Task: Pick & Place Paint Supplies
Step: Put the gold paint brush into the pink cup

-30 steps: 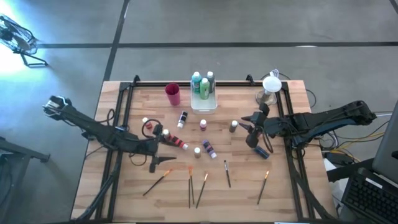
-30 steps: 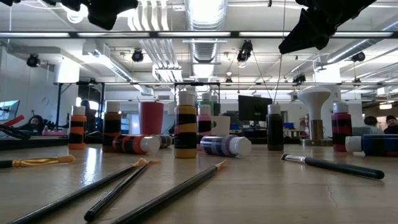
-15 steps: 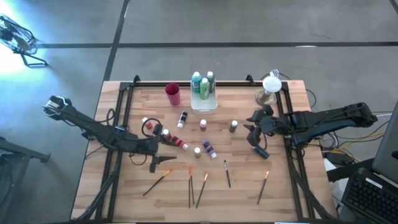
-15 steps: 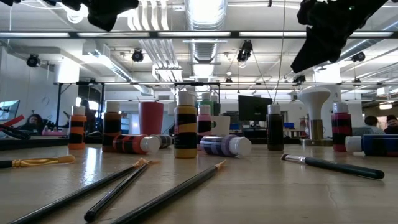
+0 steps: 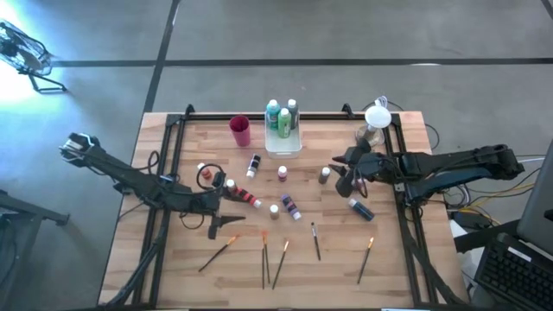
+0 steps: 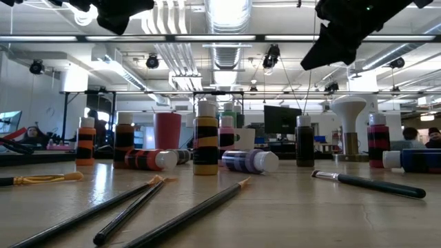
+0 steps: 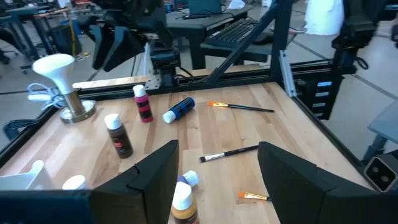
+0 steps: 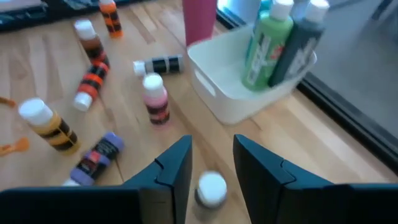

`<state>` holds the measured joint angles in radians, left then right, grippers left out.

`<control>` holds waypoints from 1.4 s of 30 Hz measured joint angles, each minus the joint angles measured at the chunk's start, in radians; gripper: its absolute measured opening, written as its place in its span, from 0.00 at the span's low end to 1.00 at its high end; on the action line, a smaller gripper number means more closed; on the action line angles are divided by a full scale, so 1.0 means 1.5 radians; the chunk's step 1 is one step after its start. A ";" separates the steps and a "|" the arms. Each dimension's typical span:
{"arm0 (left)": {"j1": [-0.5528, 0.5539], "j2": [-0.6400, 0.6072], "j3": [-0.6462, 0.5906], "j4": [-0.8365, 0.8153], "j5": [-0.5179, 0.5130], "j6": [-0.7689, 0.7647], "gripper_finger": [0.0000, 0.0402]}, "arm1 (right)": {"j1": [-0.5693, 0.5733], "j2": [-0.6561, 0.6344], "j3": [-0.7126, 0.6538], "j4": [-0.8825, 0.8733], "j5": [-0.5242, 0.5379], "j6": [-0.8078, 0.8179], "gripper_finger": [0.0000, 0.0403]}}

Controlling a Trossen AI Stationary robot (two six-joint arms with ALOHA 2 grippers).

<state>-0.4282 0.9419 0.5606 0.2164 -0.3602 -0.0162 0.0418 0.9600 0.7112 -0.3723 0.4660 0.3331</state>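
Right gripper [image 5: 344,175] now seemingly nearer brown bottle [image 5: 325,175]

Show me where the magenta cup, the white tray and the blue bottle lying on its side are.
magenta cup [image 5: 240,131], high view, on its rim and inside.
white tray [image 5: 283,145], high view, on its bare front end.
blue bottle lying on its side [image 5: 362,208], high view, on the middle of its body.

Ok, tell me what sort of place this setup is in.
Most likely a robotics lab or workshop. The wooden table stands on a bare concrete floor, exposed ducts and pipes run under the ceiling, and desks behind hold a monitor and a keyboard.
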 joint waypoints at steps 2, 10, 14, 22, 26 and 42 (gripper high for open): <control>0.001 -0.003 0.000 0.001 -0.007 0.000 0.55 | -0.001 0.007 0.000 0.012 0.000 -0.006 0.27; 0.001 -0.008 0.001 0.000 -0.032 0.007 0.53 | -0.001 0.059 0.000 0.122 0.001 -0.054 0.23; 0.001 -0.008 0.001 0.000 -0.033 -0.005 0.52 | -0.001 0.087 0.000 0.164 0.003 -0.084 0.21; 0.001 -0.008 0.001 0.012 -0.033 -0.014 0.52 | 0.000 0.095 0.047 0.133 0.003 -0.116 0.18; 0.001 -0.005 0.001 0.010 -0.033 -0.066 0.52 | 0.000 0.091 0.072 0.121 0.003 -0.113 0.16; -0.001 -0.006 0.014 -0.066 -0.047 -0.149 0.51 | 0.003 0.095 0.184 -0.180 -0.018 -0.019 0.19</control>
<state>-0.4294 0.9324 0.5821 0.1173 -0.4313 -0.2399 0.0466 1.1029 0.9869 -0.6417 0.4394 0.3039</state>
